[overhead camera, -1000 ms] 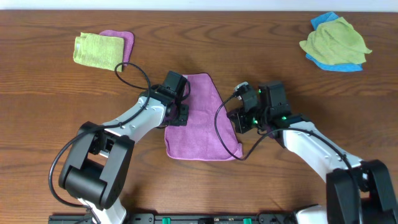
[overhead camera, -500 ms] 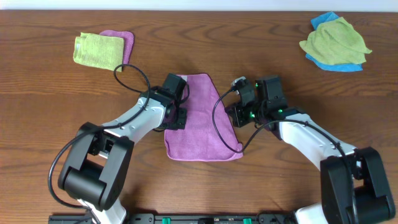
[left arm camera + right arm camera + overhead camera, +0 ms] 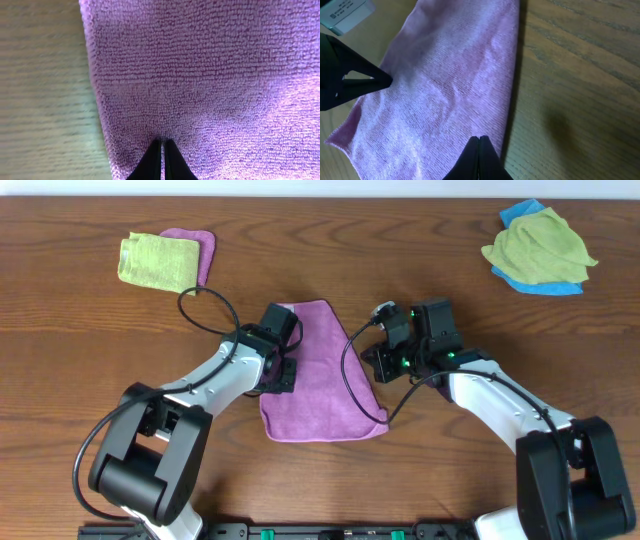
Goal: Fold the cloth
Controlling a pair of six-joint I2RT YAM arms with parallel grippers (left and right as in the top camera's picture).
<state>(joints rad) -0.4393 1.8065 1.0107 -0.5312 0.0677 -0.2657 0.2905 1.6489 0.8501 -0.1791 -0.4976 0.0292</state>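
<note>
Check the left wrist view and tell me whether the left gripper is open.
No, the left gripper is shut, its tips pressed together at the cloth.

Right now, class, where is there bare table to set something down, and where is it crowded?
Free: the back strip of table between the lime-green cloth and the green-and-blue pile; also the left edge below the lime-green cloth. Crowded: the middle, where the left gripper and right gripper flank the cloth.
</note>
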